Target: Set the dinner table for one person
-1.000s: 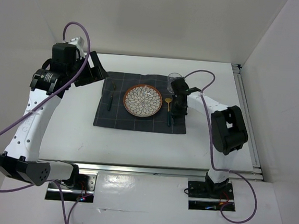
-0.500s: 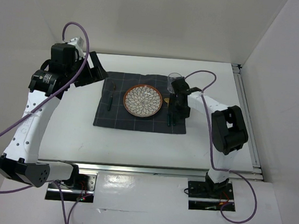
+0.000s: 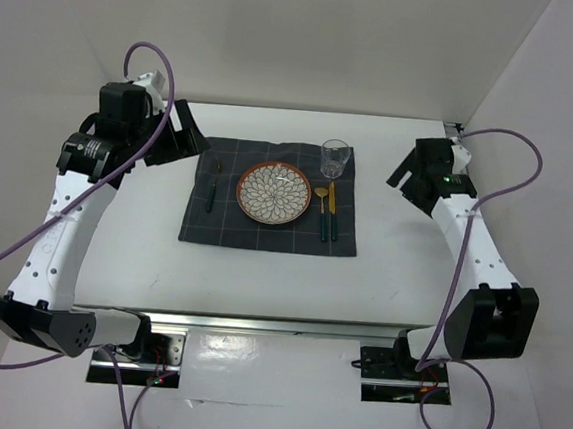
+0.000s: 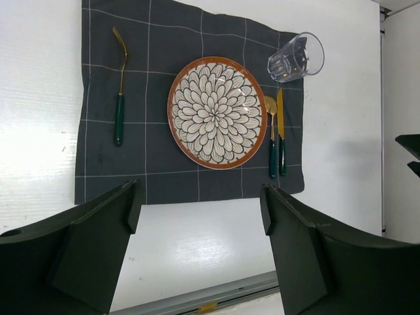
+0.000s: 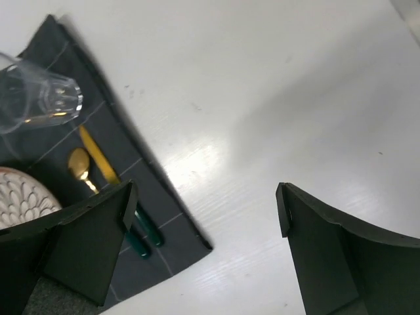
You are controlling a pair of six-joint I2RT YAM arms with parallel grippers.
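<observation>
On the white dinner table (image 3: 260, 283) lies a dark grey mat (image 3: 265, 231) with a patterned plate (image 3: 274, 192) at its middle. A green-handled fork (image 3: 213, 188) lies left of the plate, and a spoon (image 3: 321, 208) and knife (image 3: 333, 211) lie side by side to its right. A clear glass (image 3: 334, 158) stands at the mat's far right corner. My left gripper (image 3: 191, 138) hangs open beyond the mat's far left corner, holding nothing. My right gripper (image 3: 407, 182) is open and empty over bare table right of the mat, apart from the knife (image 5: 98, 154).
A metal rail (image 3: 471, 231) runs along the table's right edge, and another rail (image 3: 287, 325) borders the near edge by the arm bases. White walls close in the back and both sides. Purple cables loop above each arm.
My right gripper has opened, let go at the cutlery on the mat, and swung away to the right. The knife now lies beside the spoon. The left arm has not moved.
</observation>
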